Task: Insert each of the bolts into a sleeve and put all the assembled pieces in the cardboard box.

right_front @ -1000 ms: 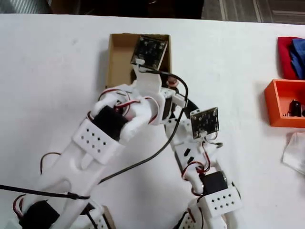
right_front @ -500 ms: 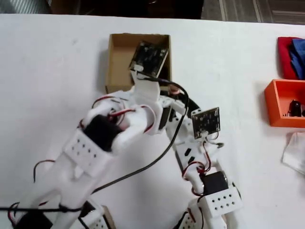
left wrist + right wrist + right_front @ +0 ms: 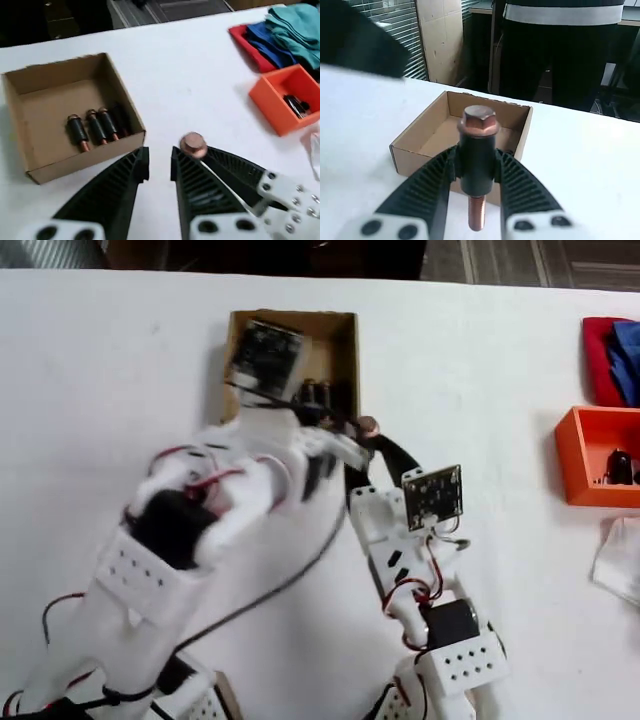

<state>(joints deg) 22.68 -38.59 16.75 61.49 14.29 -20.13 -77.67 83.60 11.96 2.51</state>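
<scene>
Where the white table [image 3: 120, 360] ends, window blinds [image 3: 385, 20] and a tall beige panel [image 3: 442, 40] show in the room behind. One brown cardboard box [image 3: 85, 159] sits on the table, with four black sleeves holding copper bolts [image 3: 92, 127] lying side by side inside. The right gripper [image 3: 476, 156] is clamped on a fifth black sleeve [image 3: 477, 175], upright with its copper bolt [image 3: 478, 121] through it, just beside the box. The left gripper [image 3: 159, 162] hangs near, its jaws a narrow gap apart, empty. One orange plastic bin [image 3: 264, 106] and one stack of red, blue and teal cloths [image 3: 280, 30] lie close together.
</scene>
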